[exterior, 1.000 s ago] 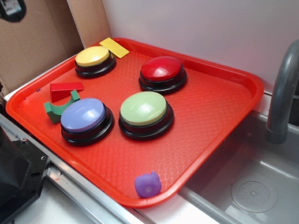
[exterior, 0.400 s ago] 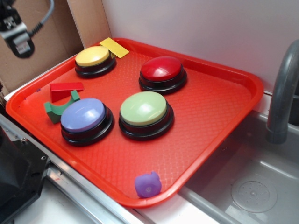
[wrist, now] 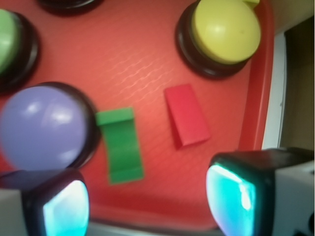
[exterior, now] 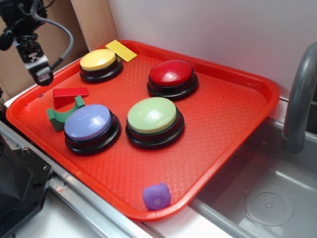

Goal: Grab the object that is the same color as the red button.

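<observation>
The red wedge block [exterior: 70,95] [wrist: 186,115] is small and flat-faced, sloping to one thin end. It lies flat near the tray's left edge, just beside the green arch block, untouched. The red button [exterior: 172,74], a glossy round dome on a black base, sits upright toward the tray's back.

Red wedge [exterior: 69,95], textured red tray [exterior: 223,124]

tray [exterior: 237,106] | four buttons [exterior: 172,74], red wedge [exterior: 69,94], green arch [exterior: 59,116], yellow block [exterior: 121,49], purple toy [exterior: 157,196]
</observation>
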